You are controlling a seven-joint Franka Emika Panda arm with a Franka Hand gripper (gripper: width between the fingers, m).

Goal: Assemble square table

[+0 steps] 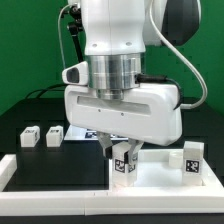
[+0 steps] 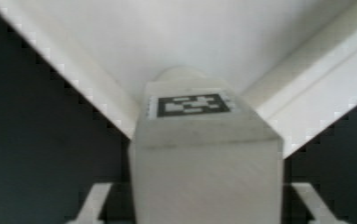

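Exterior view, read from its left: an outer loose leg [image 1: 28,137] and an inner loose leg [image 1: 53,133] are seen on the dark table surface, well apart from the gripper [image 1: 122,151] on that side. Directly beneath the gripper a held leg [image 1: 124,163] stands upright, its tag facing the camera. In the wrist view this held leg [image 2: 194,130] fills the space between the fingertips [image 2: 98,205], so the jaws are judged to be clenched on it. Below the tool lies the white tabletop [image 1: 160,178], which the held leg appears to touch. Near the gripper, on the exterior view's right, a fourth leg [image 1: 192,160] stands on the slab.

The step is judged to be screwing the held leg into a corner socket. The leg should be kept upright in the socket and turned, with the gripper letting go and regrasping. A socket can be made out here.
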